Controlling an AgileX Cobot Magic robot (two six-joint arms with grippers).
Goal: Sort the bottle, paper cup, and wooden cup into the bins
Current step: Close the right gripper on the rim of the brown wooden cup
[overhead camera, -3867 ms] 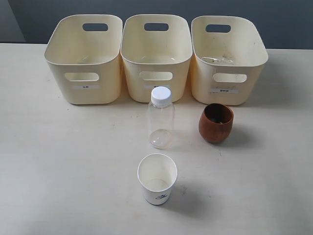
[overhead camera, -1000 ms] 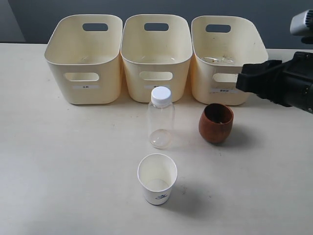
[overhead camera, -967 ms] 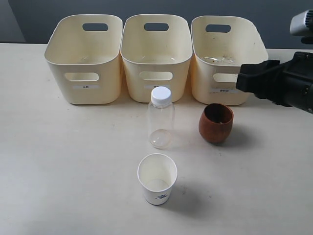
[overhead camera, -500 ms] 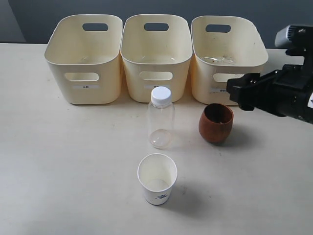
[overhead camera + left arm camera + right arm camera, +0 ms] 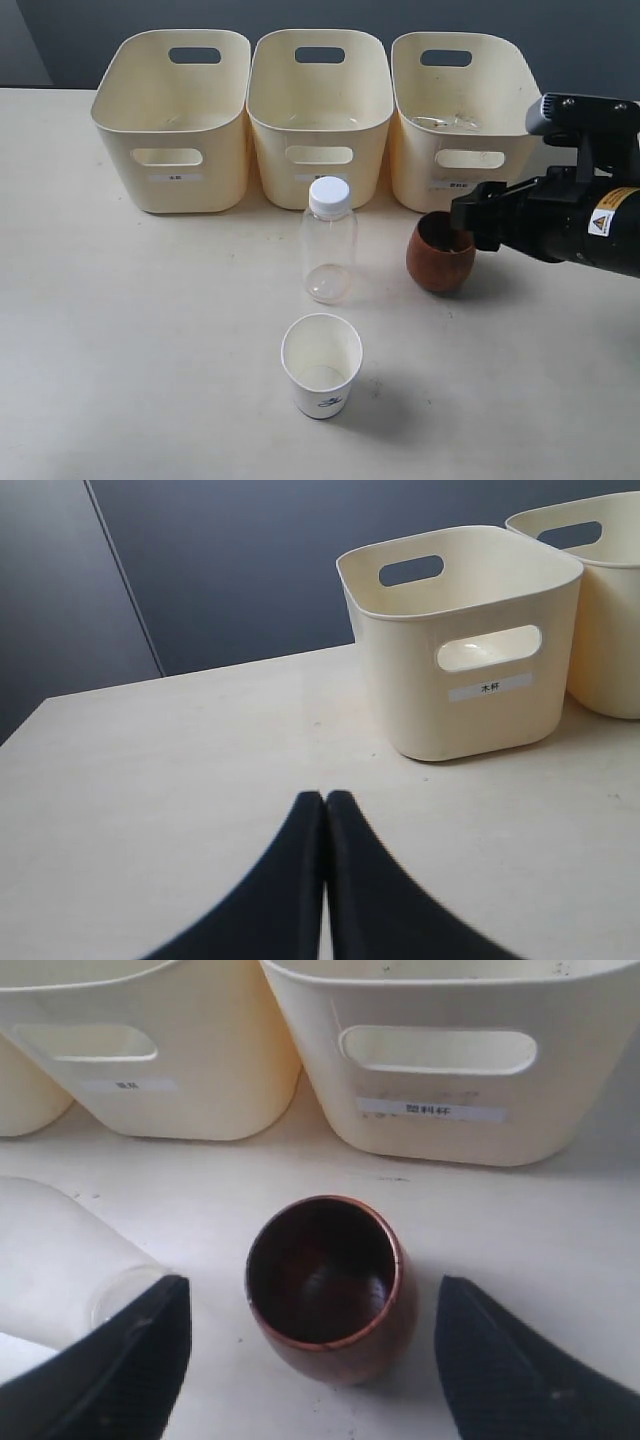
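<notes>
On the pale table [image 5: 120, 350], the wooden cup [image 5: 437, 268] stands upright before the right bin [image 5: 465, 110]. I have the right gripper [image 5: 310, 1282] spread wide to straddle it for a grasp. The left gripper [image 5: 325, 800] idles, pinched together.

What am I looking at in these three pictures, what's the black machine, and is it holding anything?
It's a robot with two arms, each ending in a two-fingered gripper. The wide picture is from a camera off the arms; the other two are from wrist cameras. On the table stand three cream bins, a clear bottle, a white paper cup and a brown wooden cup. The right gripper is open, its fingers still short of the wooden cup, not gripping it. The left gripper is shut and empty.
</notes>
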